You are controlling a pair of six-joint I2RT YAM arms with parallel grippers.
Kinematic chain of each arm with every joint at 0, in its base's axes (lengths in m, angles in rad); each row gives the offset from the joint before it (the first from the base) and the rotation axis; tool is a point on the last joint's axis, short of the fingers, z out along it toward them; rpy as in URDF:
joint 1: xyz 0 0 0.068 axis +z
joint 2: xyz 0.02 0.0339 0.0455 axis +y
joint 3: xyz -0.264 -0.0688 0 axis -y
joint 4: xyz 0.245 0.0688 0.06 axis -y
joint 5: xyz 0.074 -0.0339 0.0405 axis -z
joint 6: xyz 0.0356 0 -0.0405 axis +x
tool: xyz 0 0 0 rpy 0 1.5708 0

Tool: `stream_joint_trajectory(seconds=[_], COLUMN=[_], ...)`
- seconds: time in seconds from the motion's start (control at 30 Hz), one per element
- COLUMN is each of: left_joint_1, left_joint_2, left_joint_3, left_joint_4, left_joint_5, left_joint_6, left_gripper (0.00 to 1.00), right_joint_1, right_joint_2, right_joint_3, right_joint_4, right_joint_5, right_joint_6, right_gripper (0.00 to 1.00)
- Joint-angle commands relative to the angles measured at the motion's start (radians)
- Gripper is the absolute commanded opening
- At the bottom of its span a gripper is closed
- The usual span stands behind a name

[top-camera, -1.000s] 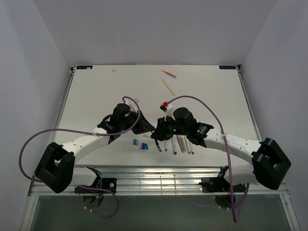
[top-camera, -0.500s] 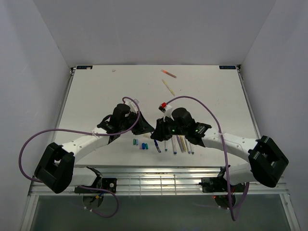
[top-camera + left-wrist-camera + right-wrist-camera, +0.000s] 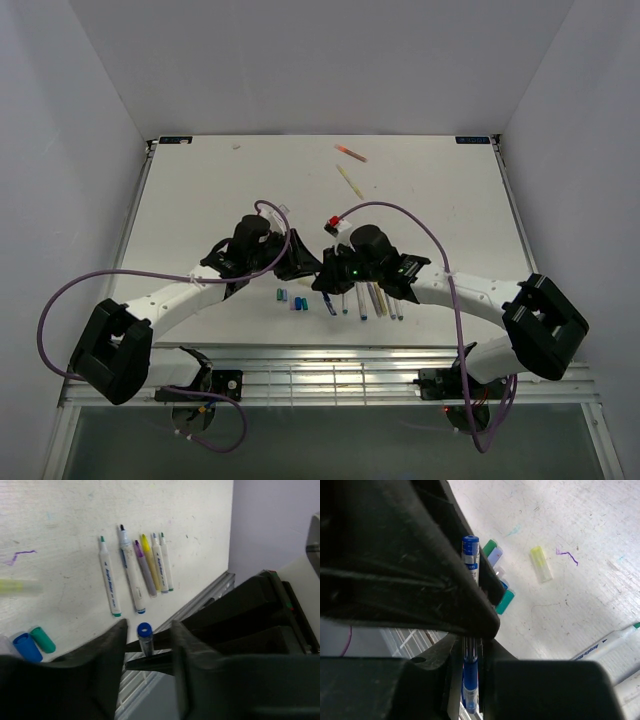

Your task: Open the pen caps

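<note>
Held up off the bench [image 3: 200, 190]: a clear pen [image 3: 470, 580], close to the near edge and about midway from left to right. Blue cap [image 3: 470, 544] on its end, not pulled off.

Right hand [image 3: 470, 652] clamped tight on the barrel, one finger on each side. Left hand [image 3: 148, 636] reaching in from the left, fingers [image 3: 112, 650] apart, with the pen's blue back end between them. A thin strip of bench showing on both sides of that end. Both hands very close together, nearly touching.

On the bench just near of the right hand: a row of six open pens [image 3: 145, 570], lying side by side. Tips in teal, dark, purple and yellow.

To the left of that row, just near of the left hand: a small bunch of loose caps. Among them a loose blue cap [image 3: 27, 647] and a teal-green cap [image 3: 42, 639], side by side and touching. A pale yellow cap [image 3: 541, 564] lying alone a bit farther back, beside a purple scribble [image 3: 567, 556] on the bench.

Well apart from all that, at the far side of the bench: an orange pen [image 3: 351, 153] and, a little nearer, a pale yellow pen [image 3: 350, 181].
</note>
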State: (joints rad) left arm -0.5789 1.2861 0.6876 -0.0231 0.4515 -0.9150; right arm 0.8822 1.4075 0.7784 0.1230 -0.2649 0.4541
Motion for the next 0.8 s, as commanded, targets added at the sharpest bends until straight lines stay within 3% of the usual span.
stream_joint_trajectory(seconds=[0.0,0.13,0.3,0.6,0.77], left_joint_1=[-0.004,-0.006,-0.006,-0.076,-0.119], left_joint_2=[-0.044,-0.088,-0.217,-0.329,-0.306], left_joint_3=[0.044,0.075,0.029,-0.232,-0.232], left_joint_4=[-0.027,-0.112,-0.144,0.195,0.21], left_joint_5=[0.004,-0.091,-0.224,-0.011,-0.017], left_joint_6=[0.005,0.065,0.114,0.048,0.057], left_gripper=[0.58,0.65,0.65,0.58,0.57], right_joint_1=[0.0,0.0,-0.011,-0.032,-0.032], right_joint_2=[-0.024,-0.082,-0.162,-0.193,-0.174], right_joint_3=[0.019,-0.036,-0.117,0.005,0.039], right_joint_4=[0.009,0.007,-0.002,-0.037,0.0], right_joint_5=[0.038,0.082,0.202,0.225,0.17], right_joint_6=[-0.008,0.037,0.122,0.176,0.213], right_gripper=[0.08,0.08,0.08,0.08,0.08])
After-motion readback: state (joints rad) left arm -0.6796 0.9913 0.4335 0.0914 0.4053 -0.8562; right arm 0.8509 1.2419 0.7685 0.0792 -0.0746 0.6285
